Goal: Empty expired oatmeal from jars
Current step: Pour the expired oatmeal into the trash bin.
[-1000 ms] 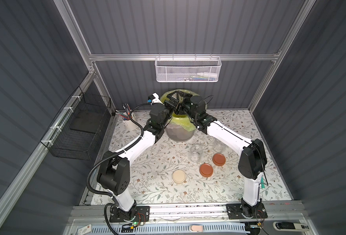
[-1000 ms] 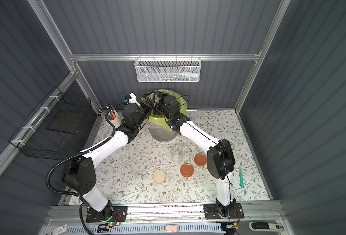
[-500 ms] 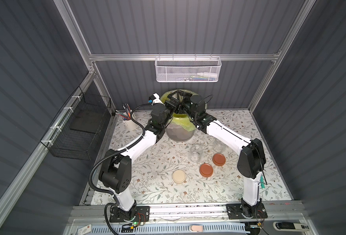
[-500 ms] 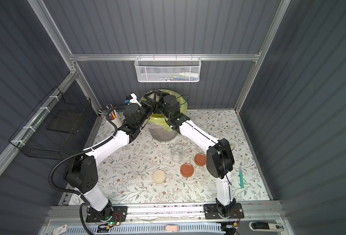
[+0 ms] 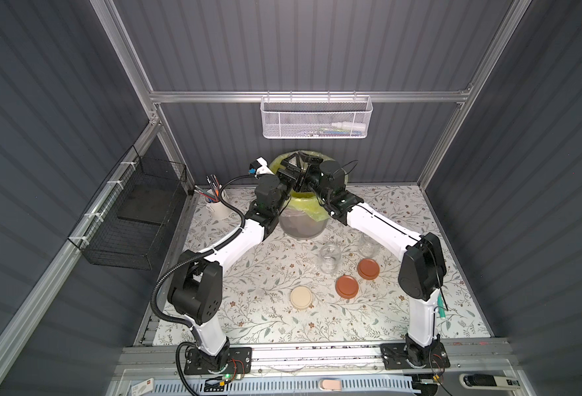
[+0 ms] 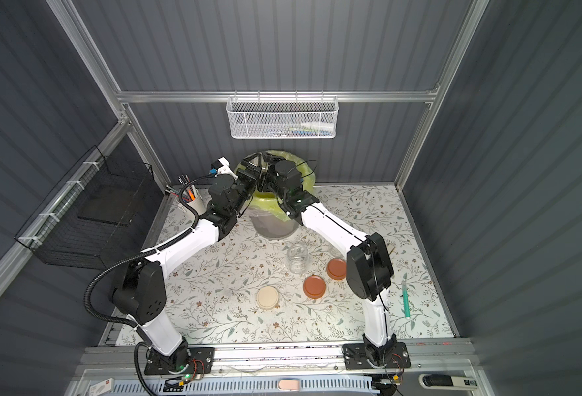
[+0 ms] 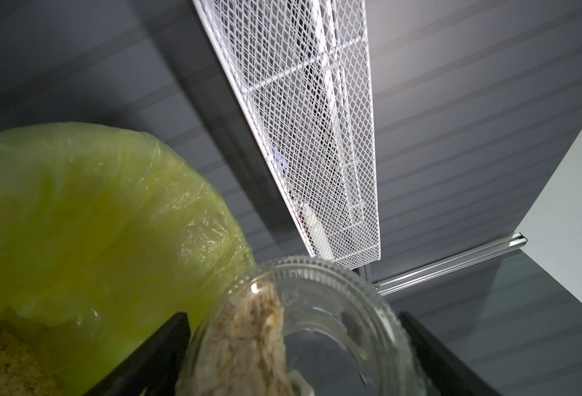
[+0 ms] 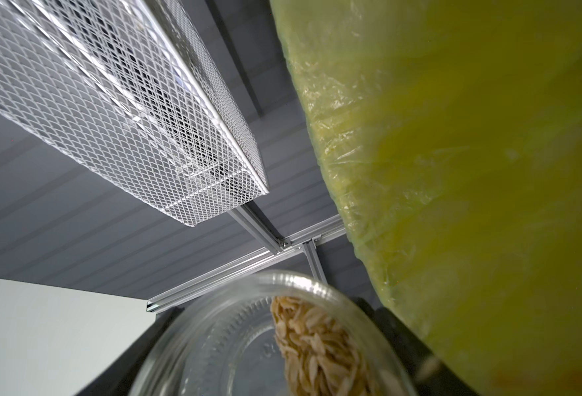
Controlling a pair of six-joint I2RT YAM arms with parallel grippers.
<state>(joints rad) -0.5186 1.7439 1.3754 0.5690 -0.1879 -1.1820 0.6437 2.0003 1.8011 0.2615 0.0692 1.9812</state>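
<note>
Oatmeal point(image 7: 245, 343) — pale dry flakes — lies banked along one side wall of the held jar point(image 7: 334, 308), which shows close up in both wrist views. We locate this jar above the bin point(image 5: 301, 224), which stands at the middle of the rear edge of the worktop point(image 5: 248, 274). A beige grainy heap point(image 7: 5, 367) lies inside the yellow-green bag point(image 7: 94, 223); we judge that part of the load is discharged.

Grip state: the right gripper point(image 5: 306, 175) is clamped on the held jar. The left gripper point(image 5: 286, 173) has a finger on each side of the glass; we cannot tell whether they press it.

Done, as far as we see: all three lids are off. The cream lid point(image 5: 302, 298), the near brown lid point(image 5: 347, 286) and the far brown lid point(image 5: 368, 268) lie right of centre, toward the front edge. Two further jars stand upright between the lids and the bin. The middle jar point(image 5: 329, 258) looks empty; the right jar point(image 5: 368, 244), partly hidden by the right arm, shows no flakes.

Left to do: pour the remaining flakes out of the held jar into the bag.
</note>
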